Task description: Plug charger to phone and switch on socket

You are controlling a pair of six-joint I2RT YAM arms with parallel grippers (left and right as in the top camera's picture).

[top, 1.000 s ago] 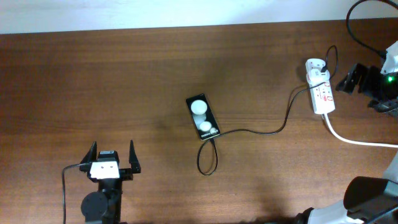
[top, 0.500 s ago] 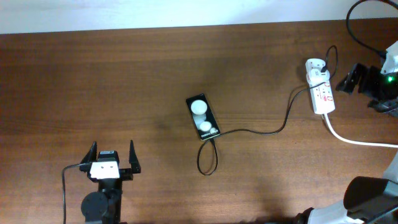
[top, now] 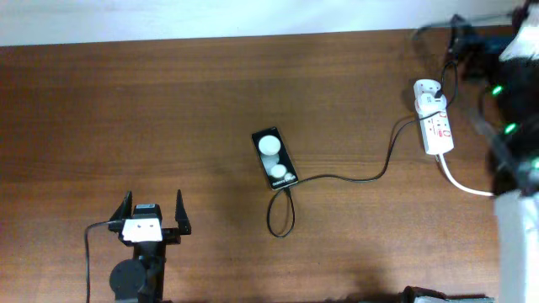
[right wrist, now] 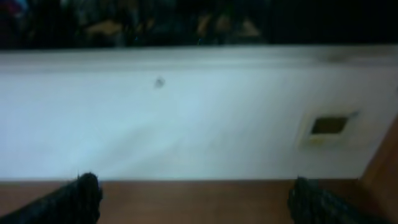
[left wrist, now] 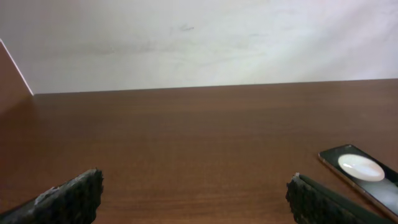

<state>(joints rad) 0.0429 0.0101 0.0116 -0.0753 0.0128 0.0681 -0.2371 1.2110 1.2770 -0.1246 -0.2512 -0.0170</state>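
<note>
Your left gripper (top: 153, 200), right gripper (right wrist: 193, 196) — both wide open, empty. Charger (top: 354, 178) looks limp; pinch stiff tip touching phone (top: 275, 159) — phone likely light, slides.

The phone (left wrist: 357, 174), ahead and to the right of the left gripper (left wrist: 196, 202), is cut off by the picture's edge. The right wrist view is wholly blurred, with the fingertips of the right gripper (right wrist: 193, 202) only dark corners. Overhead, the blurred right arm (top: 518, 244) hides the far end of the thick white cord (top: 463, 185). The switch positions on the socket (top: 436, 128) are too small to tell.
</note>
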